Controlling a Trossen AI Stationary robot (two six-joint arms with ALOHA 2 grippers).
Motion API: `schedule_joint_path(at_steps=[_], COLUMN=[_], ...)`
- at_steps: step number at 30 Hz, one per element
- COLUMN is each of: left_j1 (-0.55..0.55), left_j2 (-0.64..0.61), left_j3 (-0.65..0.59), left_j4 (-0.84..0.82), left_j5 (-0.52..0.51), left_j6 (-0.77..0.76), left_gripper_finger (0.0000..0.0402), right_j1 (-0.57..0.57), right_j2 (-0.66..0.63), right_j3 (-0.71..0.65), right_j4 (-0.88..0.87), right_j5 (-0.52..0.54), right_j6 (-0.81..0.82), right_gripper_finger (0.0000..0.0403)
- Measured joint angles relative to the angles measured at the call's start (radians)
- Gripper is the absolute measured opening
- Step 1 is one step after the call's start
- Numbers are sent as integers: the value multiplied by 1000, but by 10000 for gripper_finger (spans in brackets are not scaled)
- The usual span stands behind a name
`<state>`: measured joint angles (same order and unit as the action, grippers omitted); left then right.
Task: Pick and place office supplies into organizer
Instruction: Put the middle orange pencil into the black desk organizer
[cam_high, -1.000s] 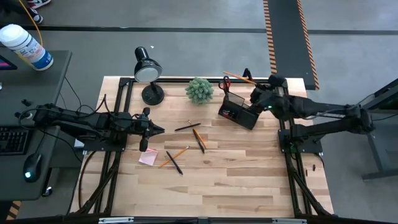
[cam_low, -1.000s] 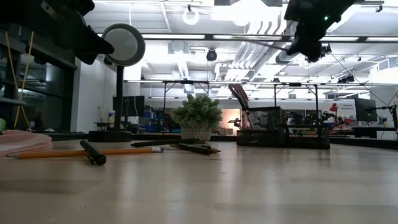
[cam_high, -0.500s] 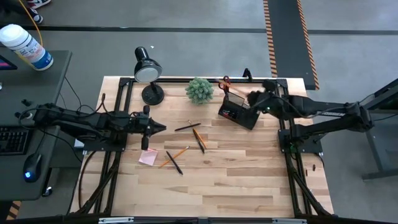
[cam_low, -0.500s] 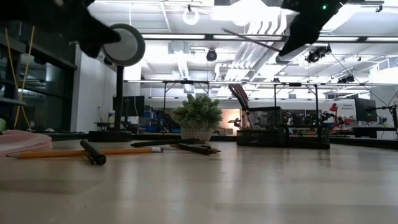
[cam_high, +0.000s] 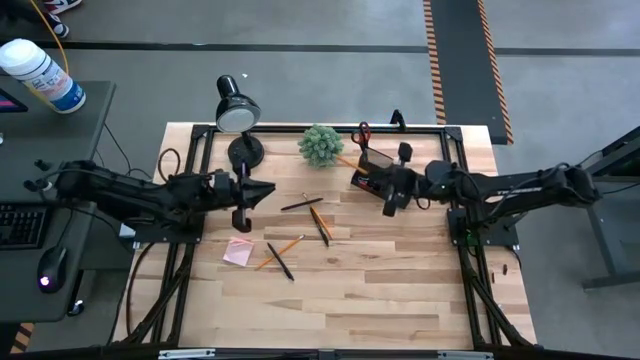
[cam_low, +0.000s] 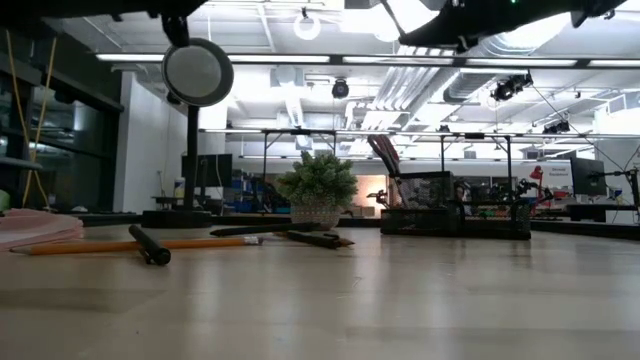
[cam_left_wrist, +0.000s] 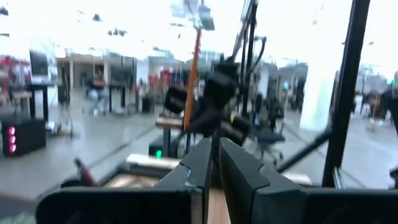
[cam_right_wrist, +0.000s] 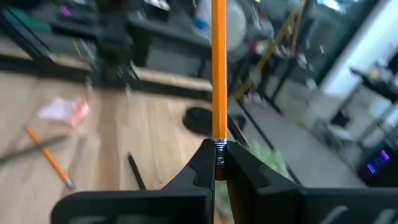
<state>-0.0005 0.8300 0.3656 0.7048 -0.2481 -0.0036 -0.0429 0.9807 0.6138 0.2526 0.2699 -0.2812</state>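
My right gripper (cam_high: 367, 173) hangs over the black organizer (cam_high: 372, 184), shut on an orange pencil (cam_right_wrist: 219, 68). The pencil also shows in the high view (cam_high: 346, 160), beside the green plant (cam_high: 320, 145). Red-handled scissors (cam_high: 362, 131) stick up out of the organizer. My left gripper (cam_high: 264, 190) hangs shut and bare above the table's left part, pointing right. On the wood lie a pink sticky-note pad (cam_high: 238, 252), three black pens (cam_high: 300, 204) (cam_high: 280, 262) and two more pencils (cam_high: 320, 223) (cam_high: 282, 248). My right gripper pinches the orange pencil between its two fingers at the metal band near one end (cam_right_wrist: 219, 154). The fingers come about level from the table's right side. The pencil sticks out beyond the fingertips, lifted clear, its free end toward the plant.
A black desk lamp (cam_high: 238, 118) stands at the far left, next to the plant. Black frame rails (cam_high: 455, 215) run along both sides of the table. The near quarter of the wood (cam_high: 330, 300) lies bare.
My right gripper has come from behind the organizer's far right corner toward the near left, over the organizer. It has tipped from slanting down to about level, carrying the pencil. My left gripper has risen, tipped up to about level and gone a little to the right.
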Motion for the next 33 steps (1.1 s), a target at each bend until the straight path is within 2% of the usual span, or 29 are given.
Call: schedule_joint_path(at_steps=[5,10,17,23,33], left_j1=[0,1,7,35,49], left_j2=[128,267,431,543,608], left_j3=[14,123,308,431,473], left_j4=[163,166,162,156,161], left_j5=[-2,9,-44,17,27], left_j6=[70,79,61,51,58], left_gripper_finger=[35,88,150,157,163], right_j1=[-1,-1,-1,0,0], right_j2=[47,103,174,231,238], right_j3=[-26,-28,-28,-27,-26], right_j4=[155,243,339,398,427], right_j5=[-79,-139,-175,-198,-229], right_j6=[-23,-42,-43,-44,-60], right_gripper_finger=[10,10,10,10,10])
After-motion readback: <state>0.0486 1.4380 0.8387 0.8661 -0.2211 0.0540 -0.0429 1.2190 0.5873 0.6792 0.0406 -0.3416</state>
